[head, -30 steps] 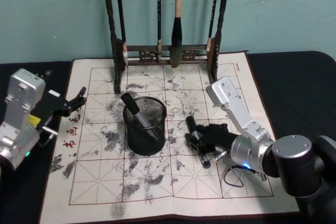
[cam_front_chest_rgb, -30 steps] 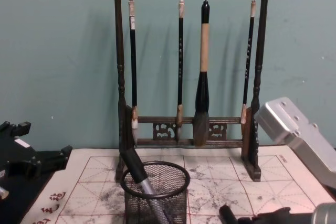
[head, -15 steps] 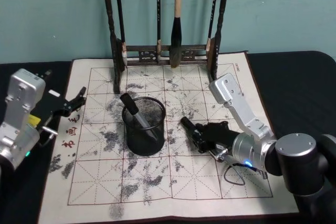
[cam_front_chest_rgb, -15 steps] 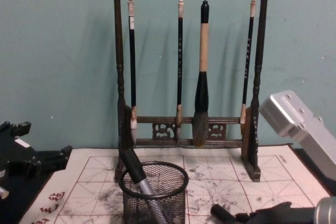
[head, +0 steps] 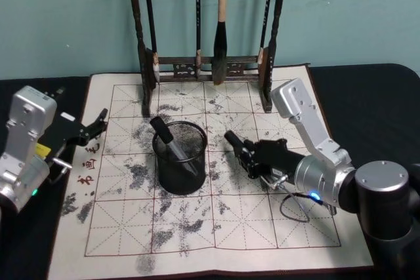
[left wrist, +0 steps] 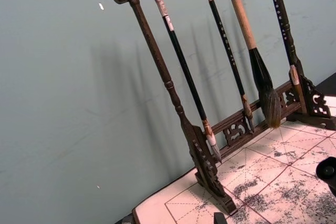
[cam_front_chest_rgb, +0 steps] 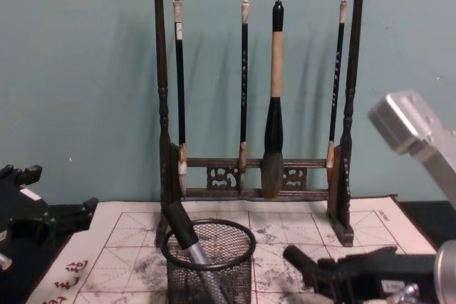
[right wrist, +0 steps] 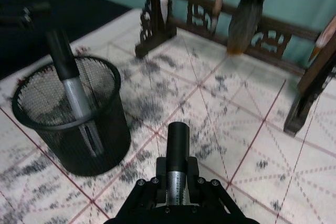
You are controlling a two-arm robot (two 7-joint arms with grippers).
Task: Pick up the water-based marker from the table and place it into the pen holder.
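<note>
While the left gripper [head: 98,128] idles parted, right gripper [head: 248,157] clamps the marker [head: 233,141] near the pen holder [head: 189,178]

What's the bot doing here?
The right tool is shut on the water-based marker, holding it just above the mat, to the right of the pen holder and not yet over it. A second marker already leans inside the holder. The left tool sits idle at the mat's left edge.

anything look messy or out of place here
Only the mat looks messy: grey ink smudges blotch its grid. One marker leans tilted in the pen holder; the right gripper holds a second marker beside it. Left gripper idles left of the mat.
</note>
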